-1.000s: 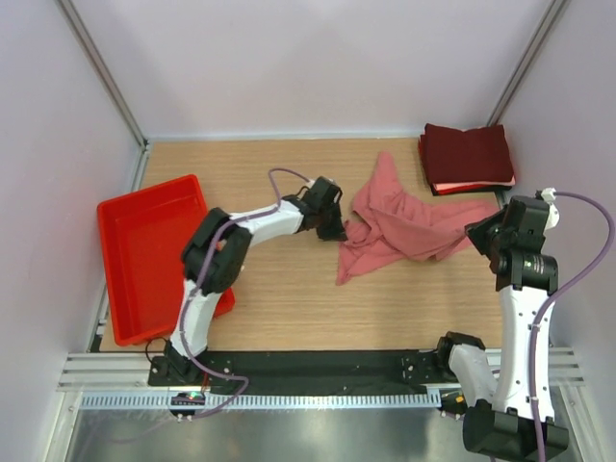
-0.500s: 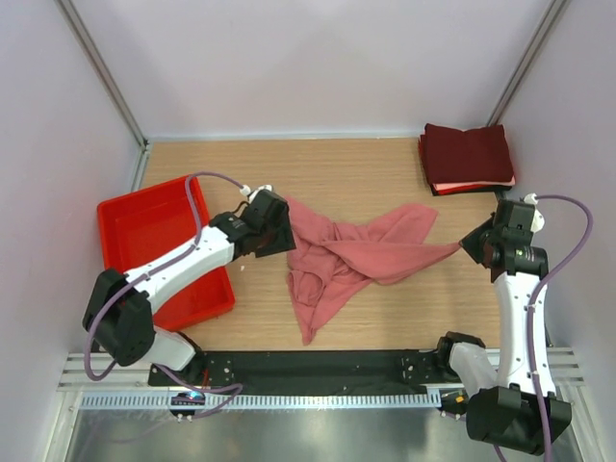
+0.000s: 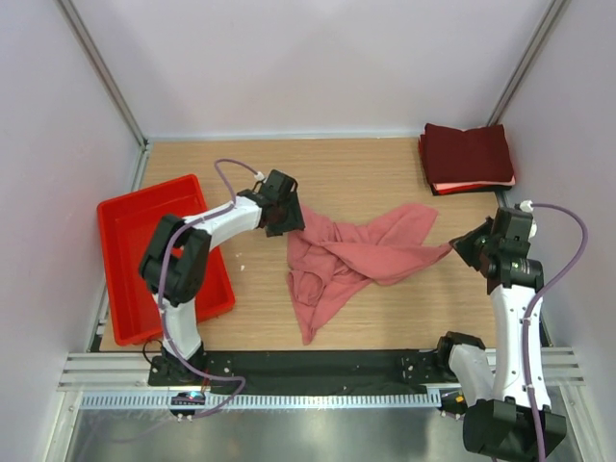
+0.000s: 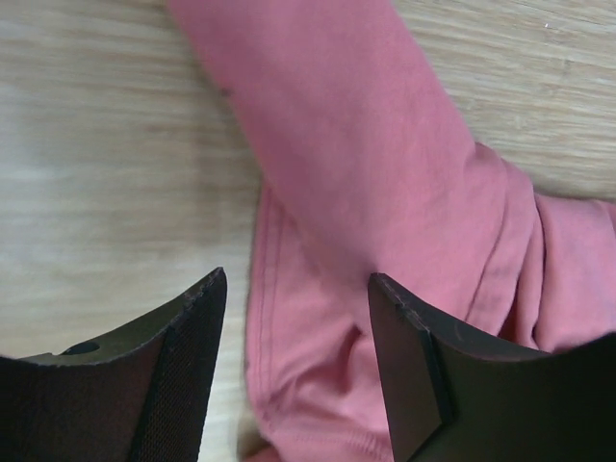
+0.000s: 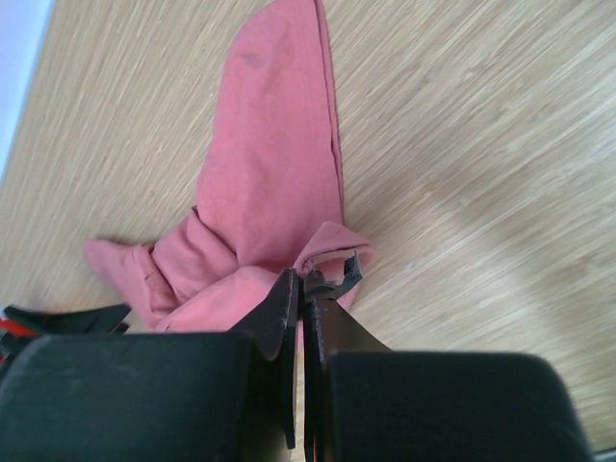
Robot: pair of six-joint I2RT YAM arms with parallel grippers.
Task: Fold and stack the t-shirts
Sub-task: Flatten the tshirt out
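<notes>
The left end effector (image 3: 287,216) stands wide, with nothing between its fingers. In its wrist view the two dark fingers frame a hem and a fold of the pink shirt (image 4: 366,173) lying under them. I cannot tell whether the fingertips touch the cloth. The right end effector (image 3: 463,247) is pinched tight on the far right tip of the pink shirt (image 3: 356,255). Its wrist view shows a small tuck of cloth caught between the closed fingers (image 5: 300,281), and the rest of the shirt (image 5: 274,183) trails away across the wood.

The pink shirt lies in the middle of the table (image 3: 385,173), between the two arms. It is twisted and bunched, with one long tail reaching toward the near edge and a flap pointing toward the back right. It is not spread flat, and no fold shows in it.

At the back right corner the maroon shirts (image 3: 467,152) sit folded into a neat square pile, with a pale layer (image 3: 460,189) showing at its near edge. A red tray (image 3: 130,245) rests at the left side of the table, well apart from the cloth.

Judging by this, the maroon part of the pile is done. The pink shirt is left: it needs to be straightened, folded square and placed on the pile.
</notes>
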